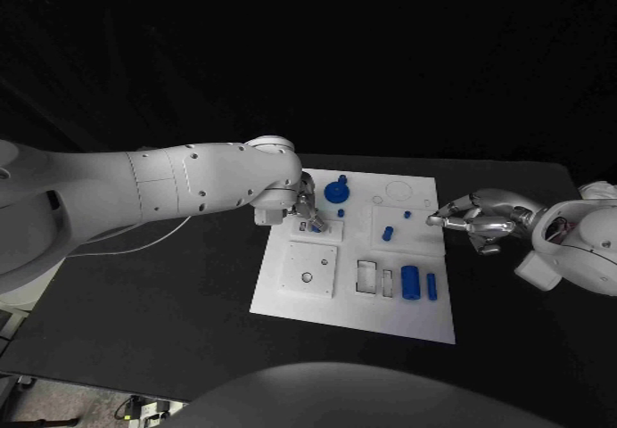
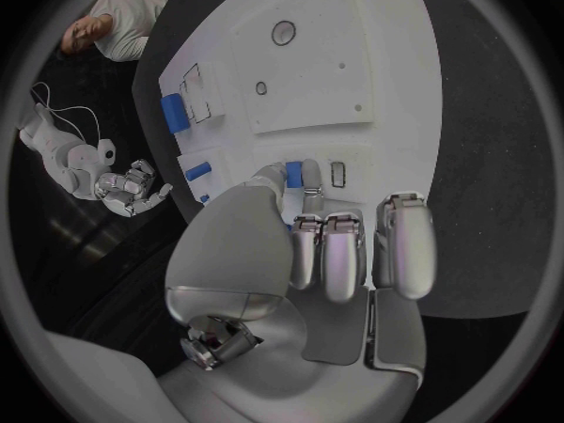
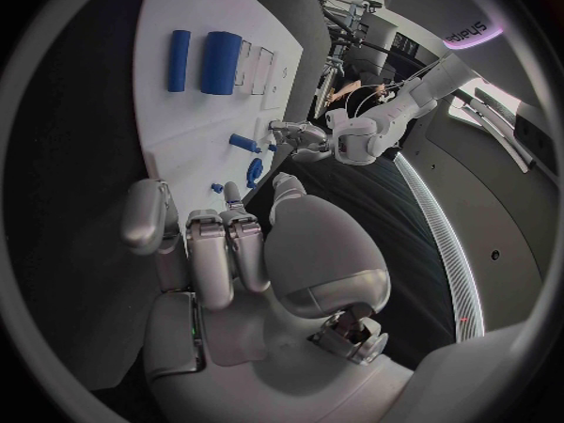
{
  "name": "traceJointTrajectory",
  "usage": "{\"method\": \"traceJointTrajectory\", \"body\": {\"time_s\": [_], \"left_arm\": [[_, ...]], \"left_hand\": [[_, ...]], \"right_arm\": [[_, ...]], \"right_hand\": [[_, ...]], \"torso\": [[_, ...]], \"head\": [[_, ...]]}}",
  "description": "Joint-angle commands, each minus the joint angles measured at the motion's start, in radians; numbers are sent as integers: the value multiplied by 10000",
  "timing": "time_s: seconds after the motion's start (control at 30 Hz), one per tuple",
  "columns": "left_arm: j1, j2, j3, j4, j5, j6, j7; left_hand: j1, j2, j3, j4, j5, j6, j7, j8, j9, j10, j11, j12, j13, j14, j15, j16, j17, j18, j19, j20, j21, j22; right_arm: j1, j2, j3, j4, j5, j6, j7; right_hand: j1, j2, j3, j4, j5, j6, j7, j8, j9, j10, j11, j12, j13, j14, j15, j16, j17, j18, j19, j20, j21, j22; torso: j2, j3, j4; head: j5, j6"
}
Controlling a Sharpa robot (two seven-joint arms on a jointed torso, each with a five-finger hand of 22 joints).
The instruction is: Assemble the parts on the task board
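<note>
The white task board (image 1: 347, 312) lies mid-table. My left hand (image 1: 303, 210) hovers over its far left part and pinches a small blue part (image 1: 316, 226) between thumb and a finger; the left wrist view shows that part (image 2: 294, 171) at the fingertips, just above the board (image 2: 305, 75). My right hand (image 1: 476, 221) sits at the board's right edge, holding nothing, its fingers loosely bent toward a tiny blue peg (image 1: 407, 214). On the board lie a round blue knob (image 1: 338, 191), a blue peg (image 1: 387, 234), a thick blue cylinder (image 1: 410, 281) and a slim blue bar (image 1: 432, 285).
A raised square plate (image 1: 310, 267) with a small hole occupies the board's left near part, with two rectangular slots (image 1: 368, 277) beside it. A circular recess (image 1: 400, 189) marks the far right corner. Black table (image 1: 154, 339) surrounds the board.
</note>
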Motion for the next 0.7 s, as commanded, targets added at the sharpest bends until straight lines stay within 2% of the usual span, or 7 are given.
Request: {"method": "traceJointTrajectory", "body": {"time_s": [0.03,0.27,0.57,0.7], "left_arm": [[-2,30,-1,-22,58,163,-1309],[-9,62,-2,-92,60,153,-1322],[-39,111,-4,-178,60,131,-1306],[-46,125,-5,-205,60,96,-1295]], "left_hand": [[-256,-27,65,11,-254,157,-157,-141,-79,1039,98,-36,2629,1037,64,25,2632,-30,89,48,-75,1389],[-492,-9,87,9,-781,192,-92,-423,-226,1039,158,-36,2629,1037,116,25,2632,-29,89,100,-93,1401],[-1245,30,-185,37,-1752,288,-6,-675,-317,1039,235,-36,2629,1037,181,25,2632,-28,94,163,-112,1422],[-1578,16,-380,36,-1767,289,24,-746,-324,1039,263,-36,2629,1037,205,25,2632,-25,90,187,-128,1422]], "right_arm": [[-8,12,-2,7,24,198,-19],[-8,13,-2,7,32,219,-32],[-8,22,-2,-7,35,242,-46],[-14,31,-2,-20,36,257,-52]], "right_hand": [[86,23,53,16,42,-18,30,-48,-11,1095,30,-35,2604,1061,41,34,2628,84,-99,-5,-29,1402],[94,24,59,14,45,-21,31,-51,-13,1095,31,-35,2604,1061,41,34,2628,87,-110,-5,-40,1398],[95,24,61,14,44,-22,32,-52,-14,1095,31,-35,2604,1061,41,34,2628,88,-114,-5,-45,1397],[95,26,62,16,41,-23,33,-52,-15,1095,31,-35,2604,1061,41,34,2628,91,-124,-5,-55,1393]], "torso": [[1,0,0],[6,-3,1],[7,-2,0],[4,3,9]], "head": [[-5,2],[-5,2],[-8,2],[-8,2]]}}
